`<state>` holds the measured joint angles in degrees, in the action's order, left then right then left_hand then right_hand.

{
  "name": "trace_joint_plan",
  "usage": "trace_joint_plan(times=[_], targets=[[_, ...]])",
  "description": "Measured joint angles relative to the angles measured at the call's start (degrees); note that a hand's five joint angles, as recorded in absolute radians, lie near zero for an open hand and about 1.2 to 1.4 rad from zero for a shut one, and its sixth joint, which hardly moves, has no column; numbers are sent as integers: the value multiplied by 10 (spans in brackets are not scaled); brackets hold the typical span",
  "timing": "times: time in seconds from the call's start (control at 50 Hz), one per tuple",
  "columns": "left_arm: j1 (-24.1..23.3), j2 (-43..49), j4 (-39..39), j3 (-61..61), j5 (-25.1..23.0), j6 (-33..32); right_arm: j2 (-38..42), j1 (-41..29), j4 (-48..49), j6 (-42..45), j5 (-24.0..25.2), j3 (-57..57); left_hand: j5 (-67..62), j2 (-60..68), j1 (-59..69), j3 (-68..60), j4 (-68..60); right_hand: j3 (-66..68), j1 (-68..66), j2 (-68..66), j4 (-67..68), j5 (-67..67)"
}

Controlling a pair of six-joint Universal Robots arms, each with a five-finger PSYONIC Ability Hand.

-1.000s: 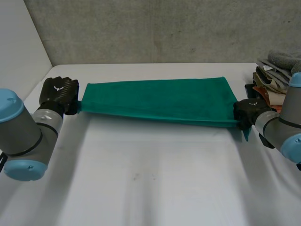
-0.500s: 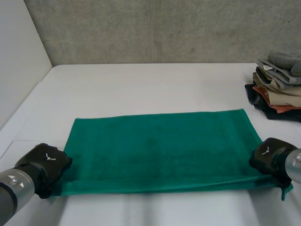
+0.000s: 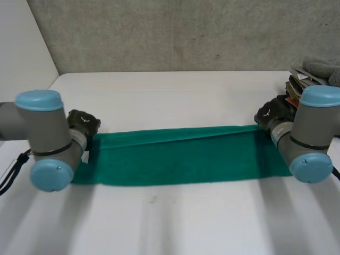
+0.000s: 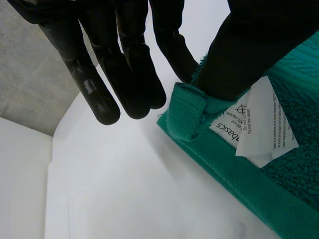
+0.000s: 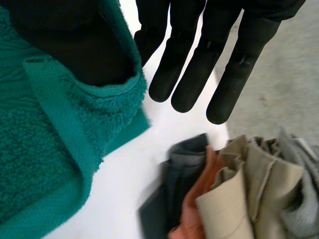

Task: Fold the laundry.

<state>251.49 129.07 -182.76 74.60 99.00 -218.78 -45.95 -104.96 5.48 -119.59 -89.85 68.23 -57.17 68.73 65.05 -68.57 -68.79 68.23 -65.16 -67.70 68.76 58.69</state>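
Note:
A green towel [image 3: 180, 159] lies across the table as a long band, doubled over, with its held edge along the far side. My left hand [image 3: 82, 125] is at the towel's far left corner. In the left wrist view the thumb pinches that corner [image 4: 187, 107] against a finger of the left hand [image 4: 124, 64], beside a white care label [image 4: 254, 124]. My right hand [image 3: 271, 114] is at the far right corner. In the right wrist view the towel [image 5: 35, 164] is wrapped over the thumb and pinched, while the other fingers [image 5: 199, 59] stay straight.
A stack of folded clothes [image 3: 313, 79] in grey, beige and orange sits at the table's right edge, just past my right hand, and lies close under its fingertips as the clothes [image 5: 239, 199] in the right wrist view. A grey wall stands behind the table.
Half a second ago both hands held the near corners of the spread towel. They have carried that edge away to the far side, doubling the towel into a narrower band.

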Motion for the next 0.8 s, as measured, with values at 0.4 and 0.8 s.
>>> trace_joint_plan(times=[0.4, 0.8], targets=[[-27, 41, -35, -106, 20, 5, 75, -7, 113, -4, 28, -91, 544, -568, -543, 561, 570, -564, 522, 557, -565, -559], [-30, -167, -44, 71, -35, 27, -159, 6, 4, -194, 34, 58, 544, -568, -543, 561, 570, -564, 522, 557, -565, -559]])
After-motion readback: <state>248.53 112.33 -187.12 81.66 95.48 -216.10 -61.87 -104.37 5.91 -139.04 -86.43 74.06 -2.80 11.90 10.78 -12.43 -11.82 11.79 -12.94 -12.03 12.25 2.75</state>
